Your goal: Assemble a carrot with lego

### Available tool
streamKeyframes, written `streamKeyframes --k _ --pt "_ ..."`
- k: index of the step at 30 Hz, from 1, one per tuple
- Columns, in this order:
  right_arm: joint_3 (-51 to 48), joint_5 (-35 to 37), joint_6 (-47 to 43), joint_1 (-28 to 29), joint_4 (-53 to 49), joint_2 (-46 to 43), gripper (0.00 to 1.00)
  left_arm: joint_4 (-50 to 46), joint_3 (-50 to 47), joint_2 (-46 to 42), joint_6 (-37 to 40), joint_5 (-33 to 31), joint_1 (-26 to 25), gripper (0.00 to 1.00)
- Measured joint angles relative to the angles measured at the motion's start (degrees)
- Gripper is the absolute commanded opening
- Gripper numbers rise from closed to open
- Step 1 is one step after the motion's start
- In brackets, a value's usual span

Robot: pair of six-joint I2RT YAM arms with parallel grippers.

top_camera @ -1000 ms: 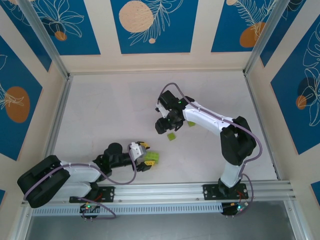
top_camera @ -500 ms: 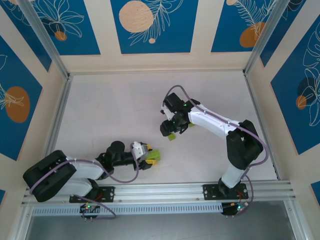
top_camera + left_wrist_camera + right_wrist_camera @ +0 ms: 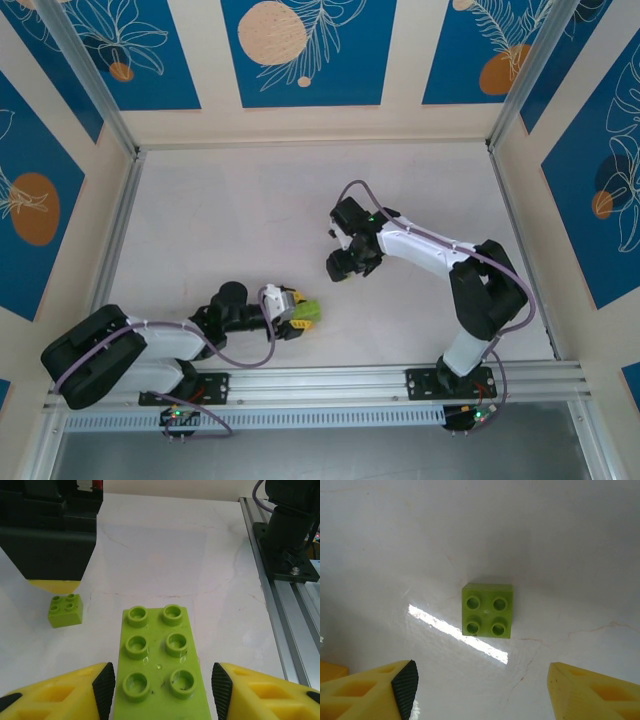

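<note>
A rectangular lime-green brick [image 3: 160, 665] is bracketed, not quite touched, by the parted left gripper [image 3: 163, 680]. A square lime-green brick [image 3: 487, 610] is seen on the surface [image 3: 570, 540] beneath the spread, empty right gripper [image 3: 480, 680].

The far half of the table [image 3: 230, 200] lies bare up to the walls [image 3: 300, 125], so either arm has open passage there. My right gripper [image 3: 480, 685] stands with a wide gap between its fingers [image 3: 402, 680]. The small green brick [image 3: 487, 610] lies flat just ahead, with bare table on every side. My left gripper [image 3: 162, 680] has no spare room: the long green brick [image 3: 157, 650] sits between the pads [image 3: 104, 685], so close that I cannot tell whether they touch. Ahead and to the left, my right gripper's dark body hangs beside the small brick and blocks that line. On the right run the metal rail [image 3: 280, 610] and the right arm's base [image 3: 292, 535].
</note>
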Motion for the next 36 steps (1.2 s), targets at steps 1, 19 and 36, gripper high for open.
streamKeyframes --k 1,19,36 --pt "0.0 0.44 0.04 0.07 0.24 0.42 0.71 0.02 0.0 0.0 0.0 -0.02 0.0 0.54" --pt "3.17 3.98 -0.09 0.59 2.47 8.33 0.64 0.04 1.07 2.21 1.09 1.27 0.02 0.4" --pt "3.89 4.04 -0.09 0.61 2.62 8.76 0.63 1.81 -0.11 -0.24 1.05 1.6 0.35 0.62"
